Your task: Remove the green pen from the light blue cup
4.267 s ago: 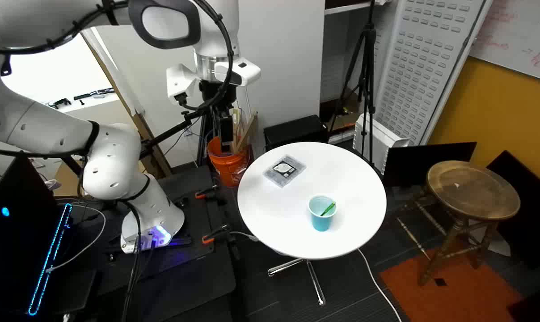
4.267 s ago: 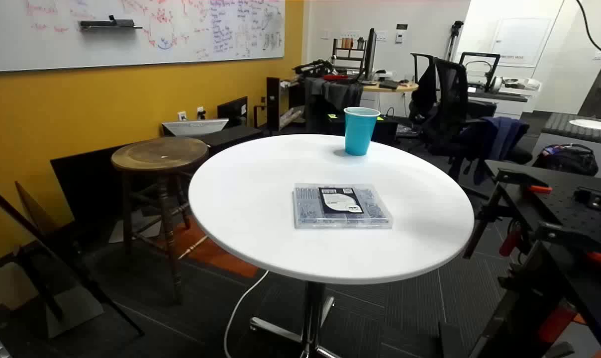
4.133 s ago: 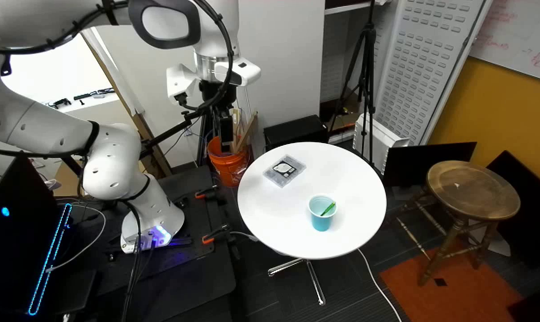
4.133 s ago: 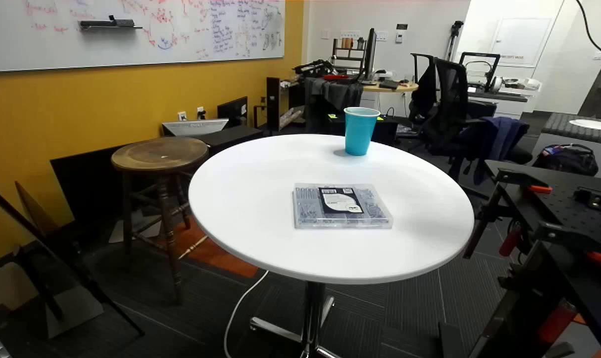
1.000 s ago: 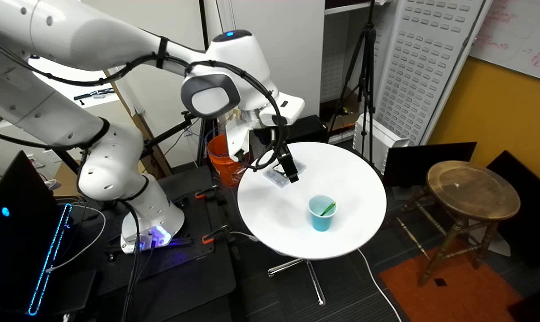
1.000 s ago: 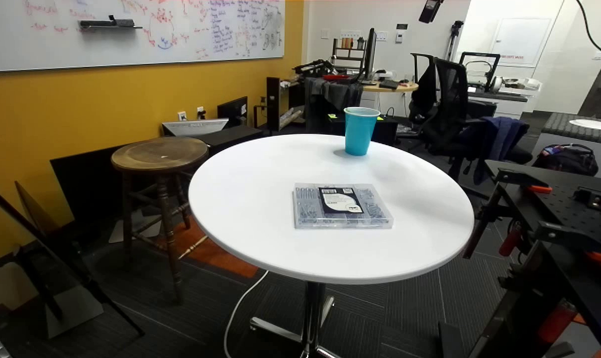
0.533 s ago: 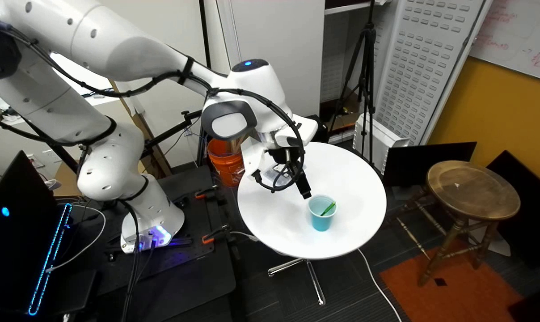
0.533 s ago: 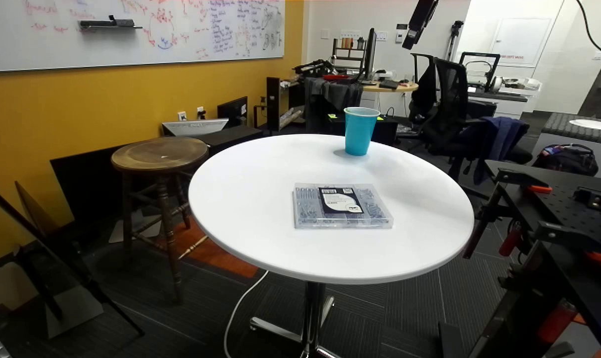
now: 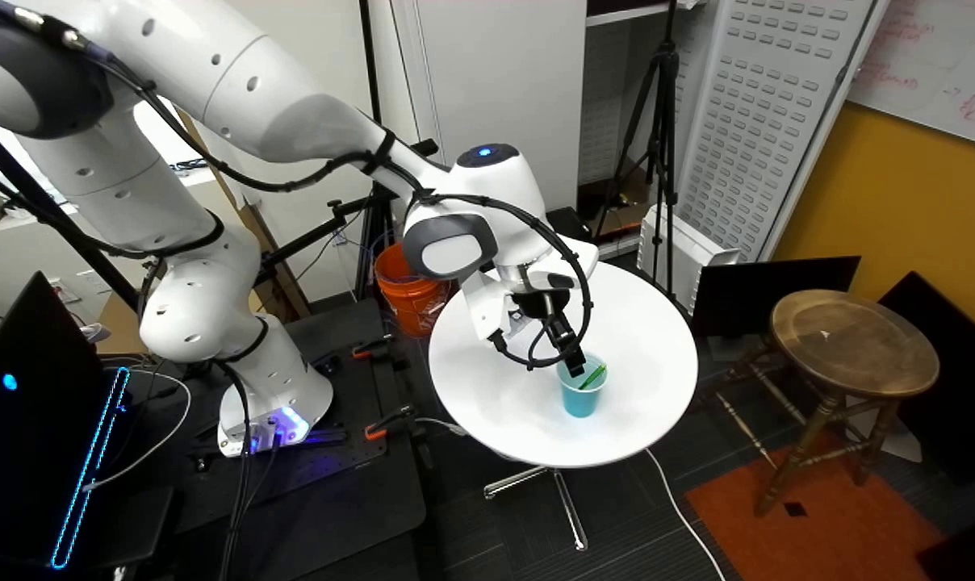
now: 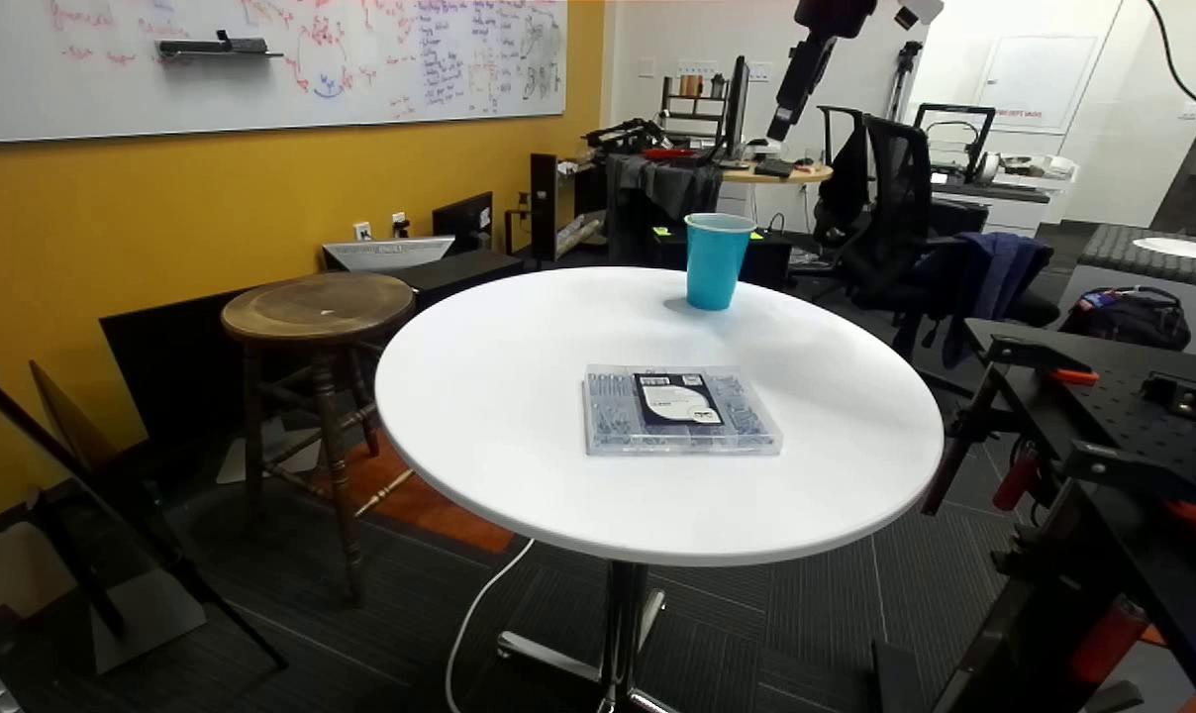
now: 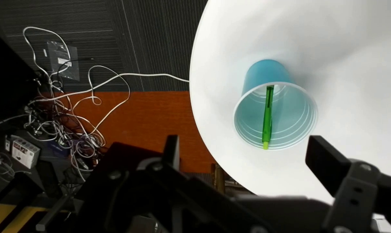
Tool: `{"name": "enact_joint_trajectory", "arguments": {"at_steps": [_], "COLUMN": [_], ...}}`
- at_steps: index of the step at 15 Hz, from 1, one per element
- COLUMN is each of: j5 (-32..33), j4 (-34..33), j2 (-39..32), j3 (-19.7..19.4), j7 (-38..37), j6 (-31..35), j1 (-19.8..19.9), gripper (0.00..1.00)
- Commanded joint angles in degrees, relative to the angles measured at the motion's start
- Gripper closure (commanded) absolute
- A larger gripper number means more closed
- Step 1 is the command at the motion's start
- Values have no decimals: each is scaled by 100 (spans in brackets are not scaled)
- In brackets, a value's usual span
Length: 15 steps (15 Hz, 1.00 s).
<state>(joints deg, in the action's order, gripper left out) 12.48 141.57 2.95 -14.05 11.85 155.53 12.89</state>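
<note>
The light blue cup (image 9: 580,402) stands upright on the round white table (image 9: 649,331). It also shows in an exterior view (image 10: 717,265) and in the wrist view (image 11: 266,76). The green pen (image 11: 268,113) leans inside the cup, its light green end at the rim nearest the gripper in the wrist view. The pen also shows in an exterior view (image 9: 593,376). My gripper (image 11: 244,144) is open and empty, its fingers wide apart. In an exterior view the gripper (image 10: 782,124) hangs above the cup, apart from it; its fingertips (image 9: 576,369) overlap the cup's rim in an exterior view.
A clear plastic parts box (image 10: 682,411) lies flat on the table; the arm partly covers it in an exterior view. A wooden stool (image 9: 852,343) stands beside the table. An orange bucket (image 9: 413,303) and a black tripod (image 9: 663,145) stand behind it.
The arm has swung out from beside the table to over it. The gripper has come lower and closer to the cup, tilting. The cup, pen and box have not moved.
</note>
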Motion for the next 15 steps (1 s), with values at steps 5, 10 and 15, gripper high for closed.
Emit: {"name": "enact_joint_trajectory", "arguments": {"at_steps": [5, 10, 15], "j5": [-630, -1327, -1264], "j4": [-643, -970, -1244], "j2": [-907, -1297, -1635], "j3": [234, 544, 573], "j7": [798, 1293, 958], "j6": [283, 132, -45], "j1": [-48, 35, 19], "gripper": [0, 0, 0]}}
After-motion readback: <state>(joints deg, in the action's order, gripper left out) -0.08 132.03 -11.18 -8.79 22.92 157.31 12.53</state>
